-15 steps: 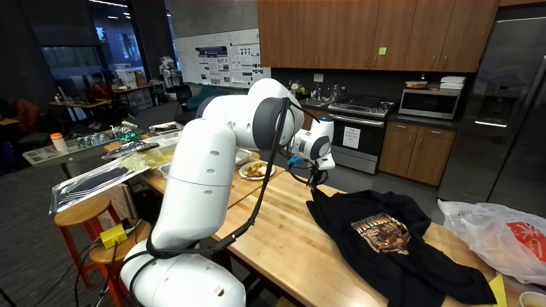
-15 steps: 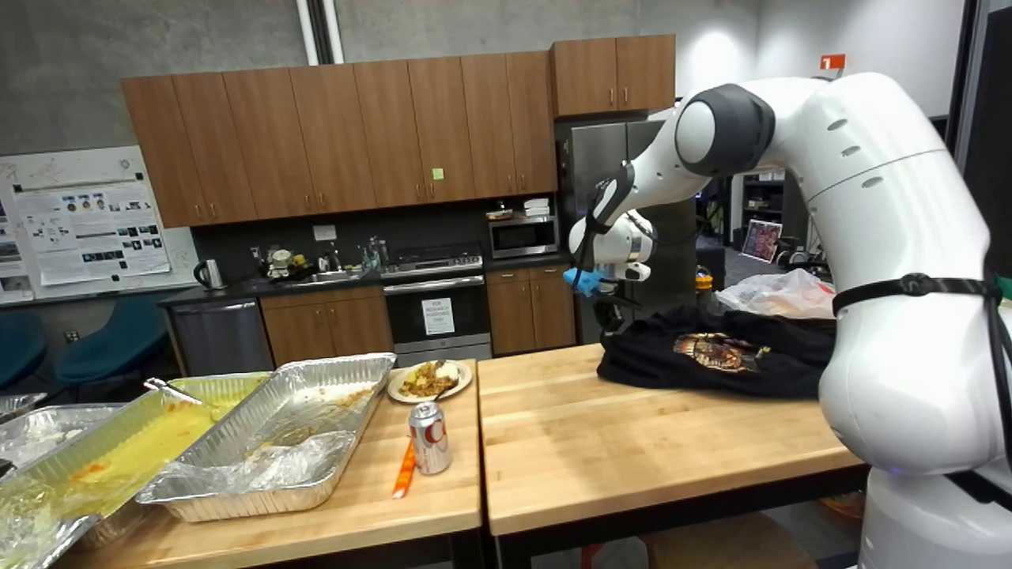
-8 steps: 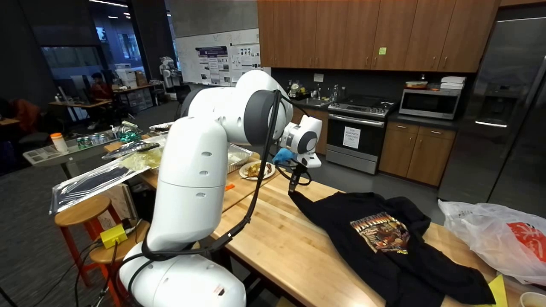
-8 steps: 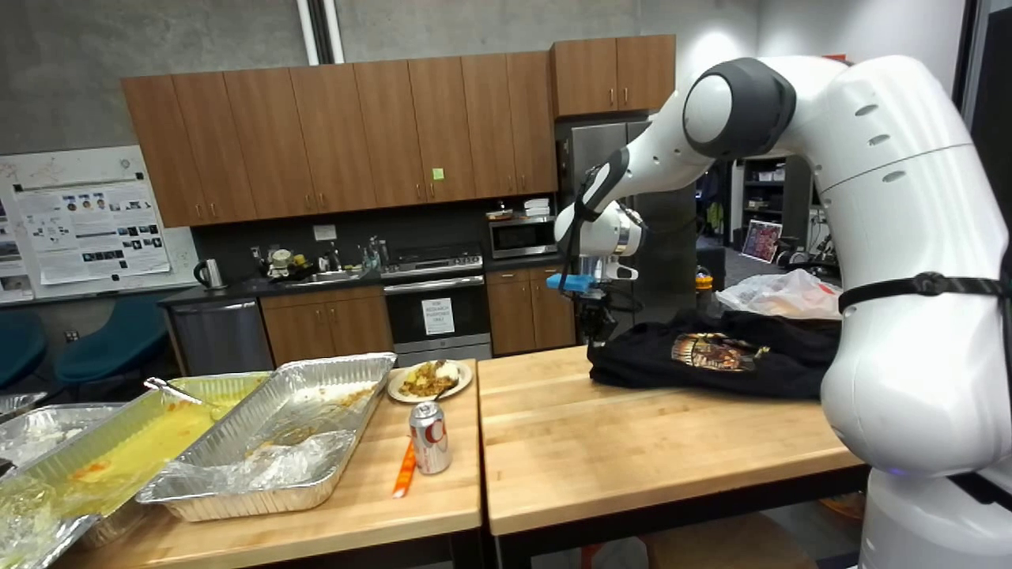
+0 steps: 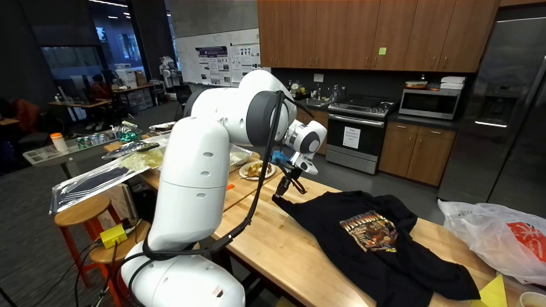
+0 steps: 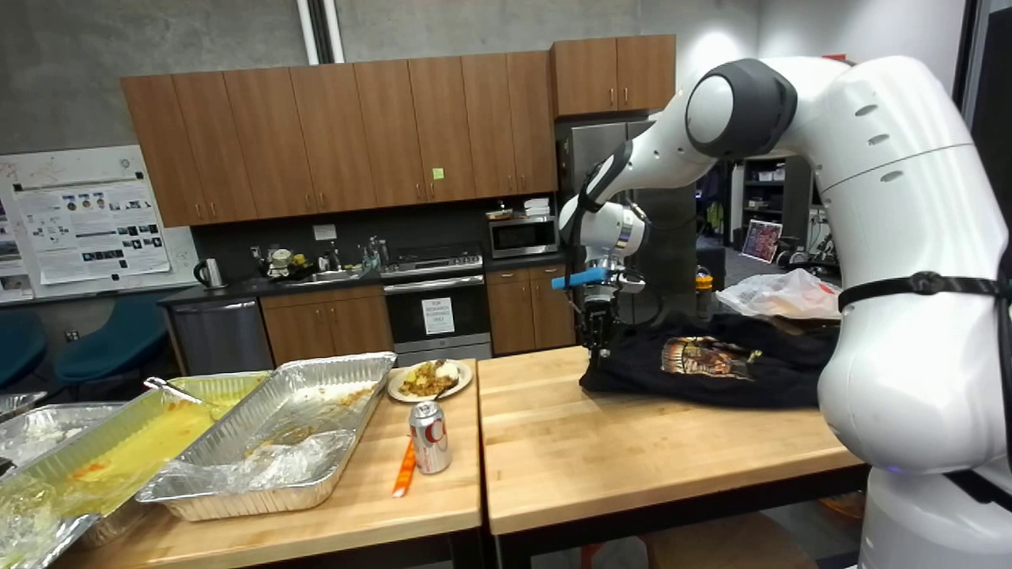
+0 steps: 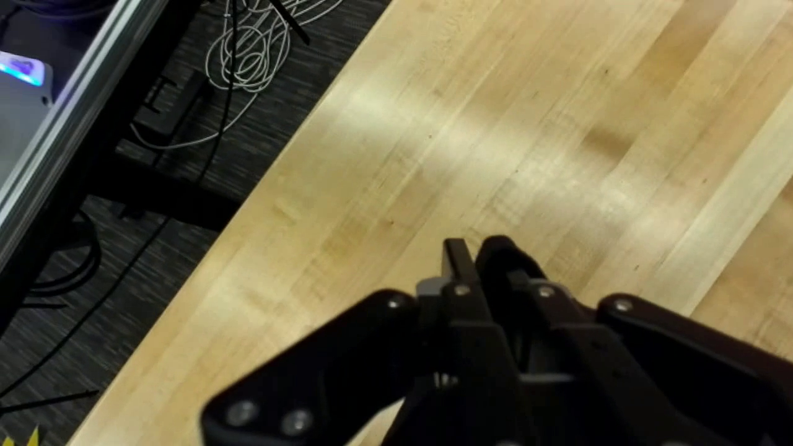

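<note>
In an exterior view, from left to right, a foil tray point(image 6: 237, 507), a soda can point(image 6: 429, 438) and a plate point(image 6: 402, 393) sit on one table; then comes a gap, then a second table point(image 6: 617, 450), its wood stretching to the black sweatshirt point(image 5: 371, 247) spread on it, with a plastic bag point(image 5: 477, 232) near. In the wrist view the second table's edge slants, floor point(image 7: 291, 99) and cables point(image 7: 248, 59) on its left, wood on its right.

The arm point(image 5: 196, 179) climbs from its base, bends high at the elbow and reaches over the table, the wrist tipping the gripper point(image 5: 277, 195) obliquely down to the sweatshirt's pointed end. The fingers point(image 7: 458, 266) stand close together at the cloth; whether they clamp it cannot be told, black lying against black.

The robot's shoulder point(image 6: 909, 395) hides one end of the sweatshirt; in the other exterior view a cup point(image 5: 533, 293), lower right, is cut off.
</note>
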